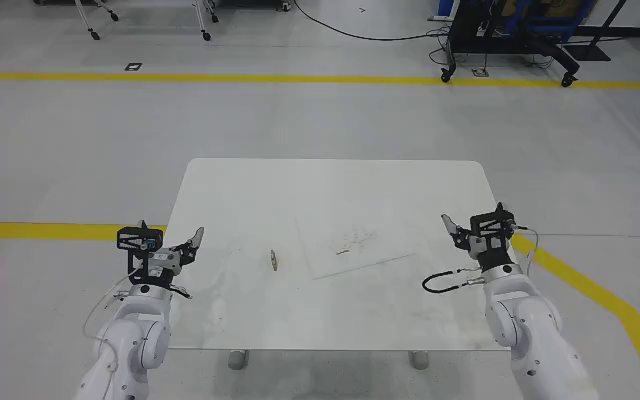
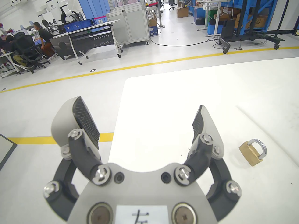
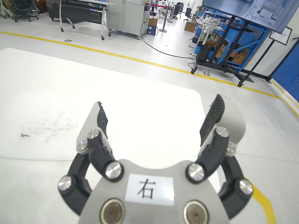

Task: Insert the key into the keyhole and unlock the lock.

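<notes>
**Top:** L tool (image 1: 172, 245) and R tool (image 1: 472, 222) low at opposite desk (image 1: 330, 190) edges. Lock (image 1: 272, 260) near mid-desk, key (image 1: 343, 251) at the middle.
**L wrist:** fingers (image 2: 85, 122) spread, empty; lock (image 2: 253, 152) lies flat nearby.
**R wrist:** fingers (image 3: 213, 117) spread, empty, with key (image 3: 24, 135) well apart.

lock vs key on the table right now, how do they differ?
The lock is brass with a silver shackle; the key is a much smaller grey sliver. The lock lies nearer the left gripper; the key lies nearer the table's middle, by a scuffed patch. Both lie loose on the table, neither gripped.
</notes>
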Controlling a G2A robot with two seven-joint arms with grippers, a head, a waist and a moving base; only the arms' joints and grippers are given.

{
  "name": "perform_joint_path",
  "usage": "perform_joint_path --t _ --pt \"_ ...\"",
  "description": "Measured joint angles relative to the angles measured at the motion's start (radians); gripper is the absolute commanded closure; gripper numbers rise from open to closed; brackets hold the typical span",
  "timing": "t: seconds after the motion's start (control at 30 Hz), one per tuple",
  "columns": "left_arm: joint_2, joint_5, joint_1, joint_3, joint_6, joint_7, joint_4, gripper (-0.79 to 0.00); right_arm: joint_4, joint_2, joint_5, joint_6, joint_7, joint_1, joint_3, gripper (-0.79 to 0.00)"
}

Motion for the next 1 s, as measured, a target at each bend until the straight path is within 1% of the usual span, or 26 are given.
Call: perform_joint_path --t 0.07,0.1,0.17,0.2,0.3,0.67,0.73,0.77,0.9,0.97,1.0 --pt "0.0 0.0 0.0 0.0 0.0 0.0 0.0 -0.785 0.011 -0.001 0.002 -0.075 0.033 0.034 -0.042 -0.785" --pt "0.0 0.0 0.0 0.0 0.0 0.0 0.0 -0.785 0.027 -0.001 0.021 -0.137 0.057 0.059 -0.071 -0.785" --pt "0.0 0.0 0.0 0.0 0.0 0.0 0.0 -0.785 0.065 -0.004 0.074 -0.237 0.105 0.106 -0.116 -0.785" --pt "0.0 0.0 0.0 0.0 0.0 0.0 0.0 -0.785 0.098 -0.007 0.118 -0.297 0.147 0.144 -0.146 -0.785" --pt "0.0 0.0 0.0 0.0 0.0 0.0 0.0 -0.785 0.158 -0.011 0.171 -0.405 0.246 0.233 -0.208 -0.785" --pt "0.0 0.0 0.0 0.0 0.0 0.0 0.0 -0.785 0.161 -0.011 0.159 -0.41 0.252 0.24 -0.211 -0.785" --pt "0.0 0.0 0.0 0.0 0.0 0.0 0.0 -0.785 0.174 -0.01 0.155 -0.432 0.258 0.246 -0.222 -0.785" --pt "0.0 0.0 0.0 0.0 0.0 0.0 0.0 -0.785 0.191 -0.009 0.166 -0.463 0.258 0.255 -0.231 -0.785" --pt "0.0 0.0 0.0 0.0 0.0 0.0 0.0 -0.785 0.339 -0.01 0.318 -0.72 0.275 0.352 -0.271 -0.785" --pt "0.0 0.0 0.0 0.0 0.0 0.0 0.0 -0.785 0.402 -0.011 0.348 -0.802 0.294 0.4 -0.294 -0.785" --pt "0.0 0.0 0.0 0.0 0.0 0.0 0.0 -0.785 0.432 -0.011 0.34 -0.839 0.315 0.43 -0.31 -0.785"
